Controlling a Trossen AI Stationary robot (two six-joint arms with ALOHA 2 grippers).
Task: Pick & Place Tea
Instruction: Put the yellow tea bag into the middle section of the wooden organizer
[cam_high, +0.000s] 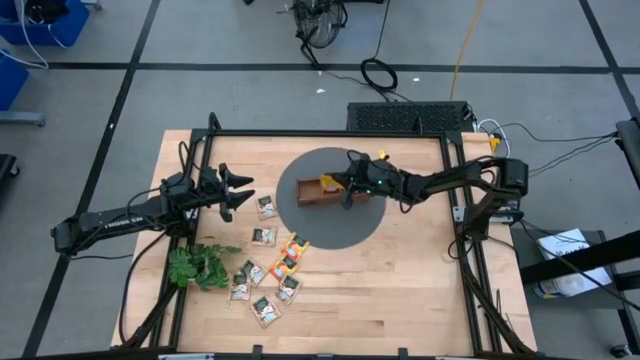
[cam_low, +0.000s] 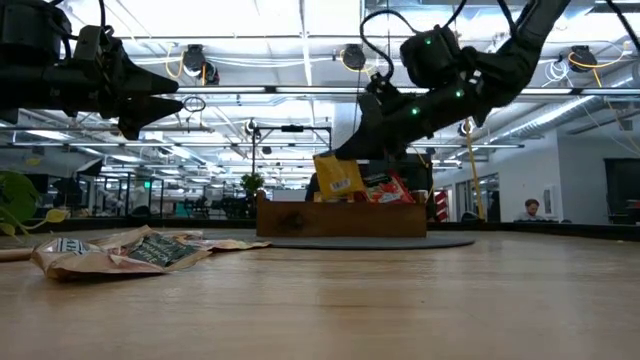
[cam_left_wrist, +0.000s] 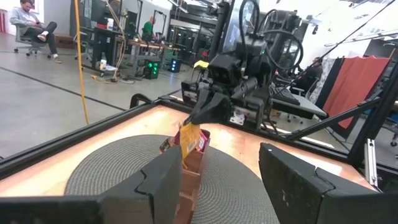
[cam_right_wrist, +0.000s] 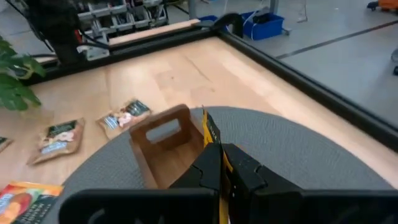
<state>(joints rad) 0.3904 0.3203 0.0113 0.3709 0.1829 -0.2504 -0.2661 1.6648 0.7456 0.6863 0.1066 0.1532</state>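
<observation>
- Nearest the table's front edge, loose tea sachets (cam_high: 262, 272) lie scattered on the wooden table (cam_high: 400, 290), most pale with dark green print, beside a leafy plant sprig (cam_high: 198, 266).
- Two orange-yellow sachets lie among them, just off the rim of the grey round mat (cam_high: 375, 225).
- The left gripper (cam_high: 243, 196) hangs above the table, left of the mat, fingers spread apart and holding nothing.
- The brown wooden tray (cam_high: 322, 193) stands on the mat; red sachets (cam_low: 390, 190) already stand in it.
- The right gripper (cam_high: 346, 186) is over the tray, fingers closed on a yellow sachet (cam_low: 338, 176), which is held upright and tilted at the tray's top edge.
- Beyond the table, a seated person (cam_left_wrist: 29, 20) shows in the room.
</observation>
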